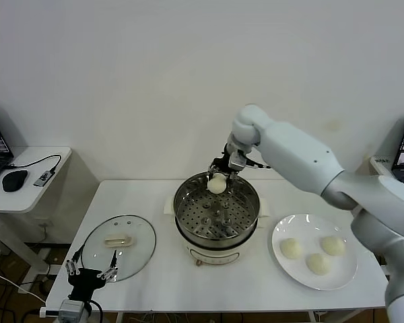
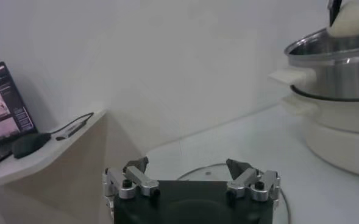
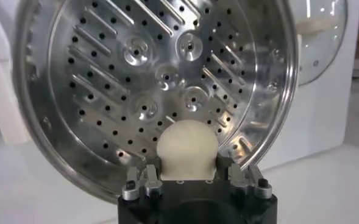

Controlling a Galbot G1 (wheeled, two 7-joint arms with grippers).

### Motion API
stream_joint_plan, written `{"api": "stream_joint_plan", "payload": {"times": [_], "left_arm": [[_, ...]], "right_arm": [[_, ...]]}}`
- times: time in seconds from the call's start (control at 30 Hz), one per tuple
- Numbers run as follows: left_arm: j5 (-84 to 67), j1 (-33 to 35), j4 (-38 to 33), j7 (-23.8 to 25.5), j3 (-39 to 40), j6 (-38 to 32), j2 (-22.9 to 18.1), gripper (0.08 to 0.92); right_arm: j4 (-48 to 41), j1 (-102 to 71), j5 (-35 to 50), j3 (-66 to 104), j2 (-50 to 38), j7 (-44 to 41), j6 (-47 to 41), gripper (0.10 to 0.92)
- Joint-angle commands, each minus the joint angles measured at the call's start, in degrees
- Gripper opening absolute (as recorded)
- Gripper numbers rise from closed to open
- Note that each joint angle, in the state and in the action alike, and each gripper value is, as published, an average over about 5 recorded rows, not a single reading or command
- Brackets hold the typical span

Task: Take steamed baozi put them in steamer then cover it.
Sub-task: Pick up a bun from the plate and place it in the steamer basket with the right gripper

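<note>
Here, a white surface [image 1: 155, 282] against a plain white wall carries the steamer [image 1: 217, 217]. My right hand [image 1: 219, 176] grips one baozi [image 1: 217, 183] over the steamer's far rim. The right wrist and head views show its perforated tray [image 3: 158, 79]. My left hand [image 1: 91, 272] hangs open near the cover [image 1: 118, 237], beside the steamer.
</note>
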Motion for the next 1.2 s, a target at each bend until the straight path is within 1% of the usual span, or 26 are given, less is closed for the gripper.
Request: {"api": "stream_joint_plan", "payload": {"times": [0.03, 0.63, 0.7, 0.8, 0.9, 1.0, 1.2], "left_arm": [[-0.67, 0.08, 0.04, 0.23, 0.19, 0.16, -0.17, 0.823], [-0.7, -1.06, 1.71, 0.22, 0.76, 0.16, -0.26, 0.823], [-0.7, -1.08, 1.76, 0.25, 0.74, 0.17, -0.22, 0.823], [-0.68, -1.1, 1.81, 0.31, 0.74, 0.2, -0.22, 0.823], [-0.64, -1.05, 1.73, 0.38, 0.8, 0.24, -0.35, 0.823], [-0.6, -0.93, 1.54, 0.47, 0.81, 0.26, -0.45, 0.823], [-0.64, -0.71, 0.67, 0.88, 0.49, 0.74, -0.3, 0.823]], "right_arm": [[-3.53, -2.21, -7.74, 1.78, 3.09, 3.31, 1.77, 0.56], [-6.33, -4.05, -9.29, 3.4, 5.26, 3.89, 1.7, 0.57], [-6.43, -4.09, -8.78, 3.37, 5.2, 3.85, 1.68, 0.588], [-6.25, -4.01, -7.02, 3.28, 5.03, 3.35, 1.49, 0.659], [-4.73, -3.34, -3.32, 3.17, 4.18, 0.29, -0.23, 0.745], [-0.64, -1.71, 2.27, 2.16, 1.98, -3.23, -4.8, 0.803], [11.51, 4.55, 20.79, -1.92, -7.44, -9.06, -18.55, 0.822]]}}
